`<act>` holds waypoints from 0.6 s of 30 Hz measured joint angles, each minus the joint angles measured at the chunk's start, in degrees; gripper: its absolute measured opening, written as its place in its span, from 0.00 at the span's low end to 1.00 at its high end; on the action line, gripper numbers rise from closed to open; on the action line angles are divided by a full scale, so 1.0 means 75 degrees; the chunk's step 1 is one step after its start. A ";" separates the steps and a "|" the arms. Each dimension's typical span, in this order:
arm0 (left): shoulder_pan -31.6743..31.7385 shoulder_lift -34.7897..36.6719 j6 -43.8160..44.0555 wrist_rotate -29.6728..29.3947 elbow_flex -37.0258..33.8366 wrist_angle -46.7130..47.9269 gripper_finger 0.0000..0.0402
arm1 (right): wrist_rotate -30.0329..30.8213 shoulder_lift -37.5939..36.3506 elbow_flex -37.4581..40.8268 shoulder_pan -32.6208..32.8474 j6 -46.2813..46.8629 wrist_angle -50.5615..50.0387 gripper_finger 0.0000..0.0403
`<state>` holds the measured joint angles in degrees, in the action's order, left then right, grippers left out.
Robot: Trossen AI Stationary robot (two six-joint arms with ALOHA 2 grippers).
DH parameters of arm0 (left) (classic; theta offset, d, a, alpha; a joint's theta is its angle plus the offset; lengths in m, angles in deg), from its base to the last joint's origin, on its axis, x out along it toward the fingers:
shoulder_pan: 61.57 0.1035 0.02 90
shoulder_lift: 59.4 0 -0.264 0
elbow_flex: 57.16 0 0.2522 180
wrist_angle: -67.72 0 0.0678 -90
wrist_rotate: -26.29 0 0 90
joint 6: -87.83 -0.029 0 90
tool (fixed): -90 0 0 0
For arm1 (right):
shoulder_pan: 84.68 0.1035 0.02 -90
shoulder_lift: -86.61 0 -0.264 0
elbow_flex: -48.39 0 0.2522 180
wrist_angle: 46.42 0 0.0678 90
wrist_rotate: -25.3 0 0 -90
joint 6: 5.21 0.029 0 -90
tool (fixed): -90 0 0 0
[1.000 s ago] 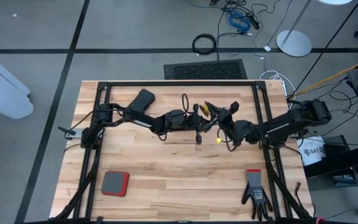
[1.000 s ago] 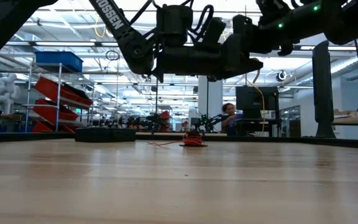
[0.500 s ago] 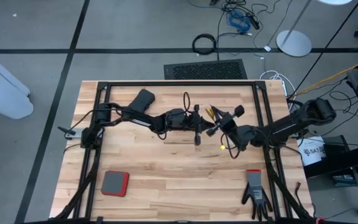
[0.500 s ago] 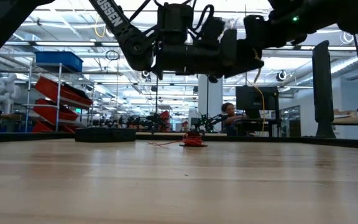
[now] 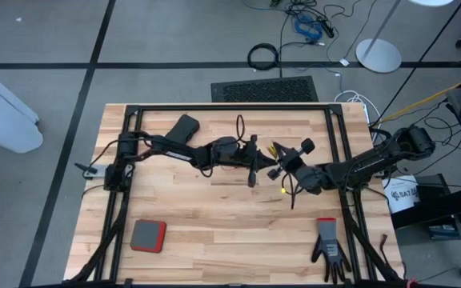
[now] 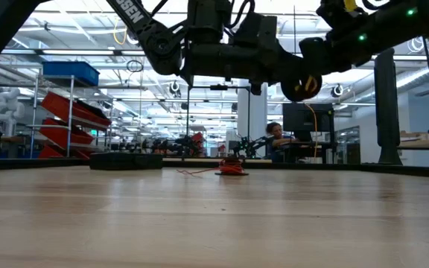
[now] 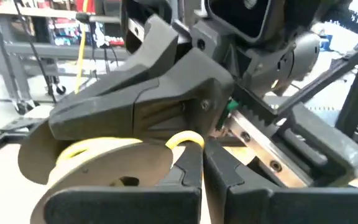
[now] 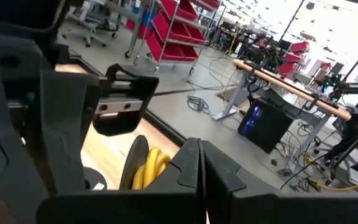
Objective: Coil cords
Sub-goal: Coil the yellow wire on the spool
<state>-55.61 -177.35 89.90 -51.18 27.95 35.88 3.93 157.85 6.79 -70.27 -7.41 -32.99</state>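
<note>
The left pincer point(image 5: 254, 152) hangs above the middle of the pale plank surface point(image 5: 214, 216), its two dark angular fingers point(image 7: 188, 171) pressed together with nothing between them. Just right of it, the right pincer point(image 5: 281, 168) is likewise pressed shut; whether it grips anything cannot be told. The yellow cord point(image 7: 114, 146) is wound in smooth glossy turns round a small round reel point(image 6: 302, 84) with flat disc sides, held up in the air between the two pincers, above the surface. In the right wrist view the yellow windings show as thick rounded loops beside the reel's thin rim. The reddish-orange cord point(image 6: 229, 168) is wound on a small dark reel on the far part of the surface, near the middle, a thin strand trailing off to its left.

On the near side, a flat red-edged grey pad point(image 5: 148, 235) with rounded corners lies to the left, and a dark glove point(image 5: 330, 246) lies to the right.
</note>
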 joint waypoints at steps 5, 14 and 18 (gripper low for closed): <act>0.0102 0.0135 0.0089 0.0290 0.0003 0.0546 0.00 | -0.0026 -0.0002 -0.0003 0.0100 0.0035 -0.0558 0.00; 0.0453 0.0488 0.0619 0.1408 0.0003 0.1533 0.00 | -0.0691 -0.0022 -0.0003 0.0364 -0.0242 -0.1228 0.00; 0.0602 0.0518 0.0676 0.1811 0.0012 0.2066 0.00 | -0.1295 -0.0121 0.0003 0.0383 -0.0457 -0.1442 0.00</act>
<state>-51.09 -173.46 94.97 -37.60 28.04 51.37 -5.78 156.94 6.81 -67.40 -10.84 -43.81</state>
